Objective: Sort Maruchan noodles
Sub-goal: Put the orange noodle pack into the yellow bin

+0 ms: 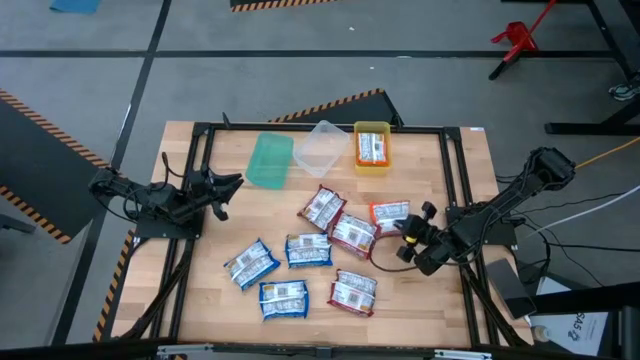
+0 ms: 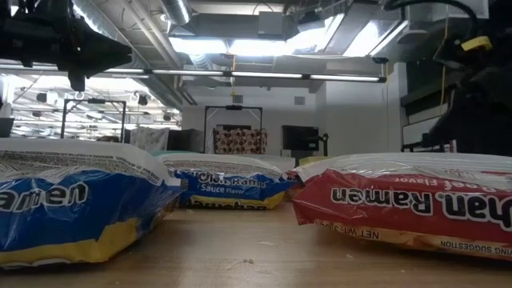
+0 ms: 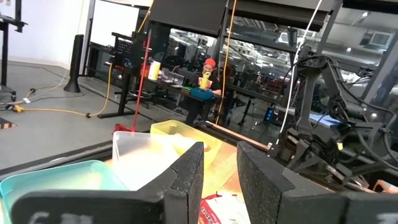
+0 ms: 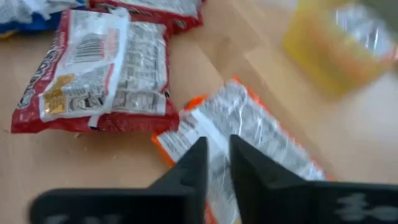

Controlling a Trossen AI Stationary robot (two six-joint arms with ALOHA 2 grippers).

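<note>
From where I'm standing, the left gripper (image 1: 232, 183) is hanging at the table's (image 1: 470, 160) nine o'clock side, fingers (image 3: 186, 174) standing slightly apart with nothing between them, pointing toward three o'clock. Just past its tip, toward one o'clock, the green bin (image 1: 269, 160) is lying on the wood, with the clear bin (image 1: 322, 148) touching it on the three o'clock side and the yellow bin (image 1: 372, 146) next along the twelve o'clock edge. One orange packet (image 1: 372, 149) is sitting inside the yellow bin.

The loose Maruchan noodles are spreading over the middle of the table. Three blue packets are lying toward seven o'clock: one (image 1: 251, 265) farthest out, another (image 1: 309, 250) beside it nearer the centre, and a third (image 1: 284, 298) at six o'clock of those two. Red packets are sitting at the centre: one (image 1: 321, 208) tilted at about twelve o'clock of the group, one (image 1: 352, 235) touching it at four o'clock, and another (image 1: 353, 292) near the six o'clock edge.

An orange packet (image 1: 387, 214) is lying at three o'clock of the red pair. The right gripper (image 1: 408, 231) is hovering right over that packet's near end, fingers (image 4: 189, 168) drawn nearly together with only a narrow gap showing; they are above the wrapper, not pinching it.
</note>
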